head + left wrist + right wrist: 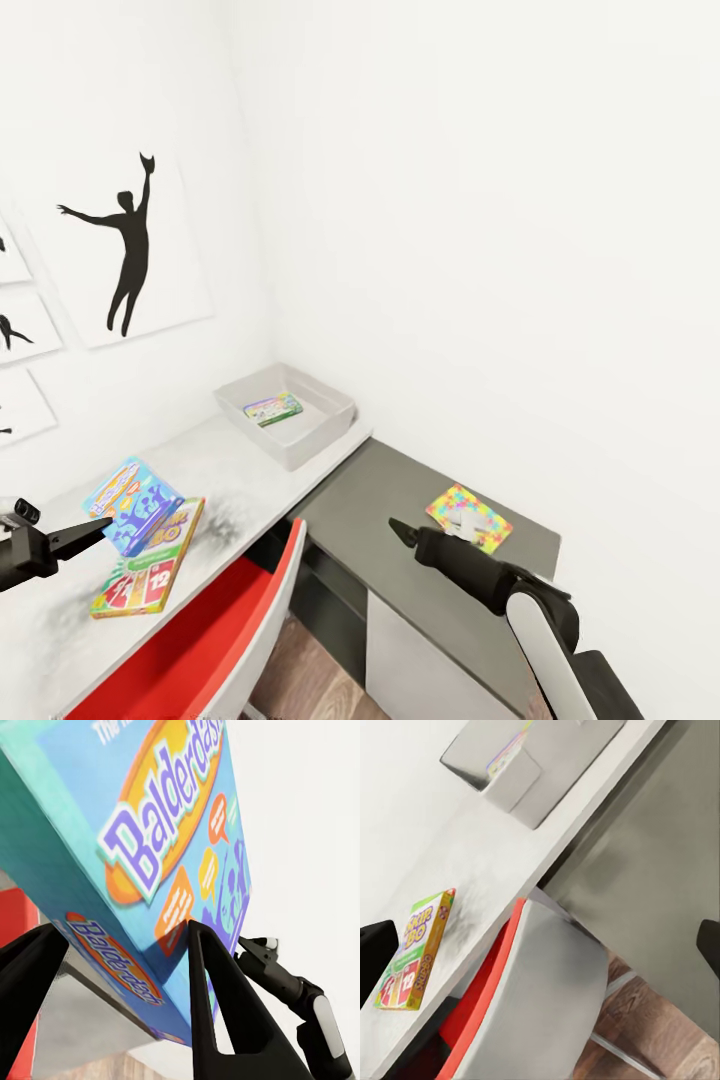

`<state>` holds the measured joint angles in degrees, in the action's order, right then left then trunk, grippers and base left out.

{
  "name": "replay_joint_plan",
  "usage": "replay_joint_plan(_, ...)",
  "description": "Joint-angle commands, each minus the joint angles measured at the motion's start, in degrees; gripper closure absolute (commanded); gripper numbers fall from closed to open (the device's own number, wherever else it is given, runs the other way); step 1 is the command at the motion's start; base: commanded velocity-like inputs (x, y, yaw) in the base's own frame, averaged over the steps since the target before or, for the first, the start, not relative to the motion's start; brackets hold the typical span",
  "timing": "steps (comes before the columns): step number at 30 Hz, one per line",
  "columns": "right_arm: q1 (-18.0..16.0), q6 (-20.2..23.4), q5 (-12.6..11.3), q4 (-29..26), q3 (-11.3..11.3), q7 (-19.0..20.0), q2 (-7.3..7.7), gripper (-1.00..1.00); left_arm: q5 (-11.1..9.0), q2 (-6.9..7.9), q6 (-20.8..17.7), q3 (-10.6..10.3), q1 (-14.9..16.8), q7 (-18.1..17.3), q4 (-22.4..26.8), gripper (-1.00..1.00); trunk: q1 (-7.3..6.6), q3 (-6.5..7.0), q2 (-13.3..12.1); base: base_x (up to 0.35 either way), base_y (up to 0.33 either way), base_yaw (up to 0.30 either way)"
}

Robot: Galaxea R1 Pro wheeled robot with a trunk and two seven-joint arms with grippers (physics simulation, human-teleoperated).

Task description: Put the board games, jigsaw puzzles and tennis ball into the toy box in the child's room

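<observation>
the left gripper (120,967) is shut tight on a blue and teal "balderdash" board game box (133,505), holding it tilted up in the air just above the flat green and red "skip-bo" card box (150,572); that box lies on the long pale white table (225,470); the wide light grey toy box (287,413) sits far down the table by the wall, with 1 small flat printed thing in it; a bright many-coloured jigsaw puzzle square (468,516) lies on the lower dark grey unit (400,500); the right gripper (402,529) hangs near it with nothing in it, and i cannot tell if it is open; i think the step now is carrying the blue box; next it must go over the grey rim, then drop in; the red and white chair (215,640) sits under the table edge.
</observation>
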<state>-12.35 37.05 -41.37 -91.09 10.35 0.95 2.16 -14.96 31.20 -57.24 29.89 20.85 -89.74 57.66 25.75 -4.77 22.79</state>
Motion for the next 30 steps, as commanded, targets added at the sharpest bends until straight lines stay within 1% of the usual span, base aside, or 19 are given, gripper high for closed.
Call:
replay_joint_plan(1,0.0,0.2,0.1,-0.1,0.0,0.1,0.03,-1.00,0.0,0.00,-0.6,0.0,0.1,-0.3,0.0,1.00,0.04,-0.13,0.1,0.020,0.006,0.287)
replay_joint_plan(6,0.0,0.2,0.1,-0.1,0.0,0.1,0.03,-1.00,0.0,0.00,-0.6,0.0,0.1,-0.3,0.0,1.00,0.04,-0.13,0.1,0.021,0.002,0.290)
replay_joint_plan(10,0.0,0.2,0.1,-0.1,0.0,0.2,0.03,-1.00,0.0,0.00,-0.6,0.0,0.1,-0.3,0.0,1.00,0.04,-0.13,0.1,0.151,0.033,0.252)
replay_joint_plan(19,0.0,0.2,0.1,-0.1,0.0,0.4,0.03,-1.00,0.0,0.00,-0.6,0.0,0.1,-0.3,0.0,1.00,0.04,-0.13,0.1,0.123,0.008,0.056)
replay_joint_plan(27,0.0,0.2,0.1,-0.1,0.0,0.4,0.03,-1.00,0.0,0.00,-0.6,0.0,0.1,-0.3,0.0,1.00,0.04,-0.13,0.1,0.184,0.002,0.234)
replay_joint_plan(30,0.0,0.2,0.1,-0.1,0.0,0.4,0.03,-1.00,0.0,-0.02,-0.6,0.0,0.1,-0.3,0.0,1.00,0.04,-0.13,0.1,0.180,0.055,0.095)
